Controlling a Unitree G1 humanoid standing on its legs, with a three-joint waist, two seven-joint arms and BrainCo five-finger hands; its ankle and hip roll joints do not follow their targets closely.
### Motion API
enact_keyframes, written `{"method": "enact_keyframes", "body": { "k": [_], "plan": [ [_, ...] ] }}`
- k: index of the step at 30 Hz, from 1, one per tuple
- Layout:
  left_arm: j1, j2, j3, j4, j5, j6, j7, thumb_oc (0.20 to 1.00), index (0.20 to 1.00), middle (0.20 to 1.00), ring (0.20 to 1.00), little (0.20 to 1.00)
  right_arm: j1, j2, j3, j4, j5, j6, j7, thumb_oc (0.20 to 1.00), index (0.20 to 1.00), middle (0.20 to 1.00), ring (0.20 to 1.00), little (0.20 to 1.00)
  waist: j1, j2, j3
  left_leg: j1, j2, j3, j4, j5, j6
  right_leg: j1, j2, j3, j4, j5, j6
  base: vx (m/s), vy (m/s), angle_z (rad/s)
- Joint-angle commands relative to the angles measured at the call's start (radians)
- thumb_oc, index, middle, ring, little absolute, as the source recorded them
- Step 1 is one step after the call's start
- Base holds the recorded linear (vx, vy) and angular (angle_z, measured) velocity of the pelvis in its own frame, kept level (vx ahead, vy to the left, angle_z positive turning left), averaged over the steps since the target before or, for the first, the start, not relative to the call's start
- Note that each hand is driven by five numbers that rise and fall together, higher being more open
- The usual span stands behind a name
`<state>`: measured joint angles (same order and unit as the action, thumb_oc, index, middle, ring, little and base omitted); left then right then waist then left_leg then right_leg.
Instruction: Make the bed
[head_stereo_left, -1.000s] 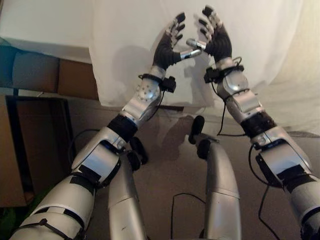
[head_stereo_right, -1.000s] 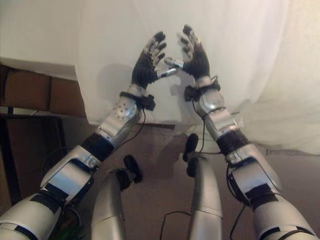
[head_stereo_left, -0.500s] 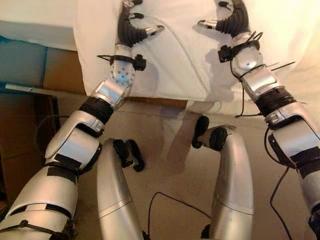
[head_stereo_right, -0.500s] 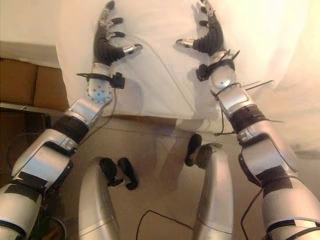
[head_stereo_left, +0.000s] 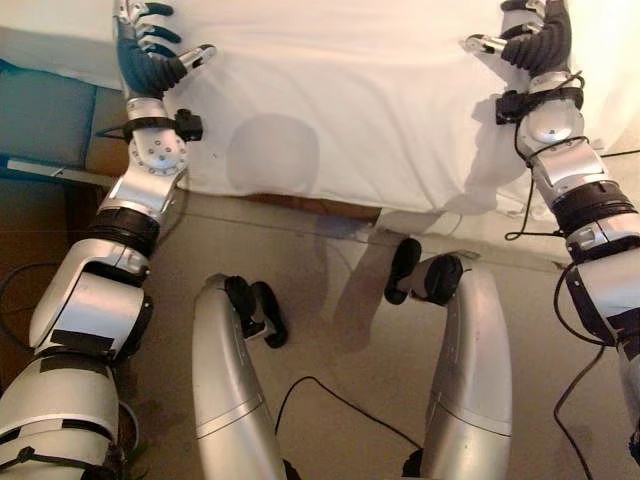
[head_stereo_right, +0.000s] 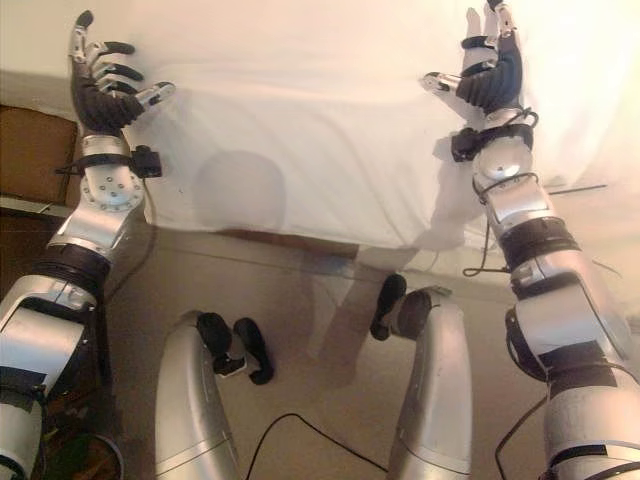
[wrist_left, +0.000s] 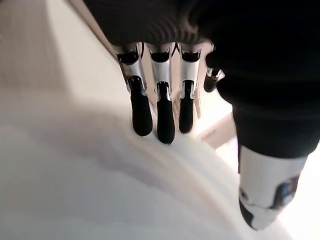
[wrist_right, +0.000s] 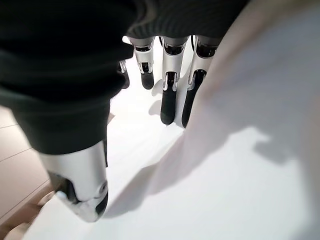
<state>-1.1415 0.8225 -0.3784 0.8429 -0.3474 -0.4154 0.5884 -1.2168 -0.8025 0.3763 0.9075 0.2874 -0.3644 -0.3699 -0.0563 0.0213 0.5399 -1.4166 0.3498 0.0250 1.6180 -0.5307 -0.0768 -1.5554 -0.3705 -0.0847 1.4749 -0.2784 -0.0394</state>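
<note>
Left hand (head_stereo_right: 100, 85) at 10 o'clock, right hand (head_stereo_right: 487, 72) at 2 o'clock: fingers relaxed and spread, nothing gripped. White sheet (head_stereo_right: 310, 130) draped over bed edge at 12 o'clock, under both hands. Risk: closing too shallow, pinching no cloth; uneven grips skewing sheet.

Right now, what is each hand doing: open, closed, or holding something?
Left hand: open, holding nothing, raised over the white sheet.
Right hand: open, holding nothing, above the sheet.

My left hand (head_stereo_right: 100, 95) and right hand (head_stereo_right: 487, 80), nearly touching a second ago, have swung wide apart over the white sheet (head_stereo_right: 320, 120), fingers (wrist_left: 165, 117) loosely spread.
</note>
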Motion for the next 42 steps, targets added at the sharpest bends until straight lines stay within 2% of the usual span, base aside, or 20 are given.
{"method": "enact_keyframes", "body": {
  "k": [1,7,8,11,17,22,24,28,29,32,33,35,36,37,38,39,40,42],
  "plan": [
    [0.084,0.081,0.106,-0.008,-0.022,-0.021,0.028,1.000,1.000,1.000,1.000,1.000,0.240,-0.087,-0.161,0.168,0.048,0.078,-0.077,1.000,1.000,1.000,1.000,1.000,-0.021,0.004,-0.020,-0.008,-0.012,0.079,0.006,0.054,0.068,0.014,0.006,0.062,0.221,-0.214,0.083,0.02,0.009,0.05],
    [0.229,0.114,0.213,0.036,-0.041,-0.013,0.022,1.000,1.000,1.000,1.000,1.000,0.429,-0.102,-0.349,0.210,0.084,0.079,-0.169,1.000,1.000,1.000,1.000,1.000,-0.033,0.005,-0.020,-0.028,-0.006,0.077,0.020,0.045,0.070,-0.007,0.013,0.070,0.231,-0.220,0.082,0.03,0.008,0.08],
    [0.233,0.113,0.214,0.033,-0.040,-0.013,0.022,1.000,1.000,1.000,1.000,1.000,0.435,-0.102,-0.353,0.206,0.083,0.079,-0.170,1.000,1.000,1.000,1.000,1.000,-0.033,0.005,-0.020,-0.026,-0.006,0.077,0.020,0.045,0.070,-0.006,0.013,0.070,0.231,-0.220,0.081,0.01,-0.004,0.06],
    [0.298,0.089,0.259,0.050,-0.054,-0.011,0.029,1.000,1.000,1.000,1.000,1.000,0.542,-0.066,-0.466,0.269,0.138,0.077,-0.217,1.000,1.000,1.000,1.000,1.000,-0.041,0.004,-0.020,-0.036,-0.005,0.075,0.021,0.043,0.069,-0.009,0.012,0.068,0.232,-0.225,0.081,0.01,-0.010,0.03],
    [0.334,0.058,0.268,0.042,-0.061,-0.007,0.041,1.000,1.000,1.000,1.000,1.000,0.667,0.023,-0.567,0.370,0.214,0.084,-0.251,1.000,1.000,1.000,1.000,1.000,-0.044,0.008,-0.020,-0.045,-0.004,0.075,0.022,0.039,0.070,-0.013,0.006,0.067,0.232,-0.231,0.080,0.02,-0.012,0.09],
    [0.348,0.049,0.260,0.035,-0.077,-0.001,0.020,1.000,1.000,1.000,1.000,1.000,0.759,0.099,-0.579,0.447,0.265,0.119,-0.192,1.000,1.000,1.000,1.000,1.000,-0.042,0.012,-0.020,-0.047,0.001,0.070,0.025,0.035,0.070,-0.013,0.006,0.066,0.237,-0.237,0.074,0.00,-0.006,-0.01],
    [0.351,0.040,0.254,0.028,-0.093,-0.006,-0.005,1.000,1.000,1.000,1.000,1.000,0.780,0.132,-0.566,0.482,0.323,0.148,-0.098,1.000,1.000,1.000,1.000,1.000,-0.039,0.012,-0.020,-0.048,0.002,0.067,0.020,0.036,0.070,-0.013,0.005,0.063,0.232,-0.235,0.073,0.00,-0.032,-0.08],
    [0.359,0.016,0.251,0.013,-0.128,-0.011,-0.045,1.000,1.000,1.000,1.000,1.000,0.769,0.142,-0.555,0.529,0.395,0.175,-0.005,1.000,1.000,1.000,1.000,1.000,-0.032,0.011,-0.020,-0.048,0.000,0.067,-0.002,0.046,0.068,-0.012,0.006,0.056,0.210,-0.221,0.073,-0.02,-0.028,-0.16],
    [0.383,-0.016,0.256,-0.004,-0.143,-0.008,-0.073,1.000,1.000,1.000,1.000,1.000,0.770,0.168,-0.538,0.545,0.418,0.195,0.054,1.000,1.000,1.000,1.000,1.000,-0.027,0.011,-0.020,-0.036,-0.002,0.071,-0.036,0.059,0.066,0.002,0.004,0.041,0.173,-0.205,0.073,-0.07,-0.029,-0.19],
    [0.408,-0.046,0.266,-0.016,-0.149,-0.001,-0.096,1.000,1.000,1.000,1.000,1.000,0.767,0.185,-0.518,0.546,0.428,0.211,0.102,1.000,1.000,1.000,1.000,1.000,-0.022,0.011,-0.020,-0.016,-0.004,0.075,-0.088,0.076,0.066,0.025,0.004,0.023,0.118,-0.184,0.076,-0.09,-0.011,-0.18],
    [0.442,-0.092,0.278,-0.033,-0.175,0.003,-0.125,1.000,1.000,1.000,1.000,1.000,0.753,0.205,-0.496,0.536,0.435,0.212,0.127,1.000,1.000,1.000,1.000,1.000,-0.016,0.014,-0.020,0.040,-0.008,0.083,-0.195,0.111,0.056,0.092,0.002,-0.003,0.006,-0.151,0.079,-0.22,-0.020,-0.22],
    [0.462,-0.112,0.286,-0.035,-0.176,0.006,-0.137,1.000,1.000,1.000,1.000,1.000,0.748,0.213,-0.484,0.531,0.431,0.212,0.142,1.000,1.000,1.000,1.000,1.000,-0.016,0.017,-0.020,0.078,-0.010,0.089,-0.263,0.142,0.053,0.139,0.004,-0.024,-0.070,-0.123,0.079,-0.23,-0.028,-0.14],
    [0.481,-0.152,0.276,-0.019,-0.160,0.014,-0.164,1.000,1.000,1.000,1.000,1.000,0.733,0.234,-0.455,0.511,0.418,0.206,0.170,1.000,1.000,1.000,1.000,1.000,-0.013,0.021,-0.020,0.154,-0.020,0.116,-0.382,0.191,0.031,0.227,0.013,-0.055,-0.202,-0.079,0.089,-0.19,-0.027,0.01],
    [0.484,-0.153,0.277,-0.019,-0.159,0.013,-0.164,1.000,1.000,1.000,1.000,1.000,0.736,0.235,-0.453,0.510,0.418,0.206,0.170,1.000,1.000,1.000,1.000,1.000,-0.013,0.021,-0.020,0.166,-0.021,0.119,-0.398,0.198,0.031,0.240,0.015,-0.059,-0.217,-0.072,0.089,-0.31,-0.048,0.06],
    [0.504,-0.196,0.260,0.057,-0.158,0.039,-0.222,1.000,1.000,1.000,1.000,1.000,0.736,0.259,-0.427,0.496,0.408,0.203,0.200,1.000,1.000,1.000,1.000,1.000,-0.018,0.018,-0.020,0.270,-0.024,0.151,-0.538,0.251,0.002,0.351,0.033,-0.081,-0.368,-0.015,0.107,-0.18,-0.025,0.09],
    [0.504,-0.196,0.260,0.059,-0.158,0.038,-0.223,1.000,1.000,1.000,1.000,1.000,0.736,0.259,-0.427,0.495,0.408,0.203,0.200,1.000,1.000,1.000,1.000,1.000,-0.018,0.018,-0.020,0.274,-0.026,0.153,-0.550,0.261,0.004,0.356,0.035,-0.084,-0.380,-0.007,0.105,-0.25,-0.021,0.07],
    [0.533,-0.227,0.250,0.133,-0.130,0.049,-0.268,1.000,1.000,1.000,1.000,1.000,0.742,0.276,-0.410,0.493,0.388,0.199,0.216,1.000,1.000,1.000,1.000,1.000,-0.023,0.013,-0.020,0.374,-0.031,0.177,-0.675,0.309,-0.017,0.463,0.052,-0.099,-0.511,0.049,0.129,-0.15,0.010,0.07],
    [0.580,-0.275,0.226,0.196,-0.087,0.072,-0.307,1.000,1.000,1.000,1.000,1.000,0.769,0.301,-0.402,0.490,0.361,0.201,0.226,1.000,1.000,1.000,1.000,1.000,-0.027,0.011,-0.020,0.516,-0.050,0.214,-0.828,0.371,-0.031,0.600,0.071,-0.126,-0.662,0.121,0.163,-0.11,0.030,0.00]
  ]
}}
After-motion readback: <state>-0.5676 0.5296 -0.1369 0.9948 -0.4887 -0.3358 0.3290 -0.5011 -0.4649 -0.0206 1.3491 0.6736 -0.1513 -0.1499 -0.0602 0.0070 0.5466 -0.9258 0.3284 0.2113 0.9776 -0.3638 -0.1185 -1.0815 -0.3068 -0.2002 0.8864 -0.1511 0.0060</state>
